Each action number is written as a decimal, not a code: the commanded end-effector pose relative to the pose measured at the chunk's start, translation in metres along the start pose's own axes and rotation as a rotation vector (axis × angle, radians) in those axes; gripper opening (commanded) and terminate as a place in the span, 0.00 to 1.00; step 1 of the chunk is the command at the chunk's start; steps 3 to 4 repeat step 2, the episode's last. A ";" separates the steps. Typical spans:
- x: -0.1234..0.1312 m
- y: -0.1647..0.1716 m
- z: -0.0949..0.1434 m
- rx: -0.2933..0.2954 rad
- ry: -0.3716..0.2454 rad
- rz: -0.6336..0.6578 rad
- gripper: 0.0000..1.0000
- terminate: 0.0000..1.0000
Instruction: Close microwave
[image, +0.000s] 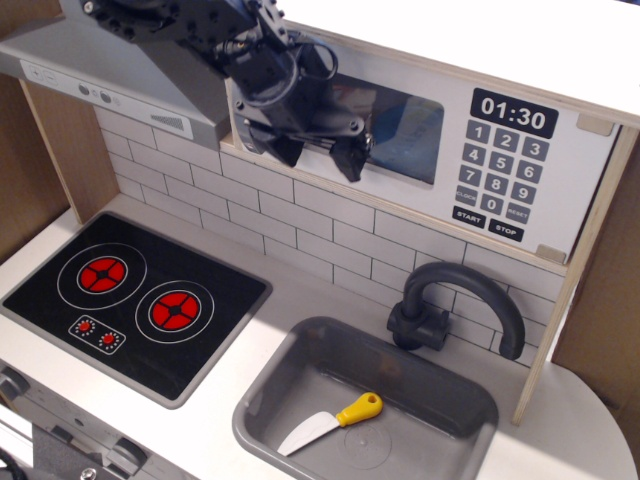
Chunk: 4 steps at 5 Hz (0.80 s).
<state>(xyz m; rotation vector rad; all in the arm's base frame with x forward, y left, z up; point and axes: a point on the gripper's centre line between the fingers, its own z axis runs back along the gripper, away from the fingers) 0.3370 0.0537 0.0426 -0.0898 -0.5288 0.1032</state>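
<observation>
Overhead, the toy wooden microwave (480, 140) with its wide white door, clear window and dark keypad sits in the upper cabinet beside the grey range hood (110, 70); its door looks nearly flush, so closing seems almost done; the black robot arm (190, 30) reaches across the door's left end, probably to press it home; the black gripper (315, 152) hangs with fingers spread apart, holding nothing; below, the grey sink (365, 405) holds a yellow-handled toy knife (335, 420).
</observation>
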 end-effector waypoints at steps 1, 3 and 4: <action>-0.014 0.012 0.043 0.166 0.135 0.082 1.00 0.00; -0.014 0.012 0.043 0.166 0.135 0.082 1.00 1.00; -0.014 0.012 0.043 0.166 0.135 0.082 1.00 1.00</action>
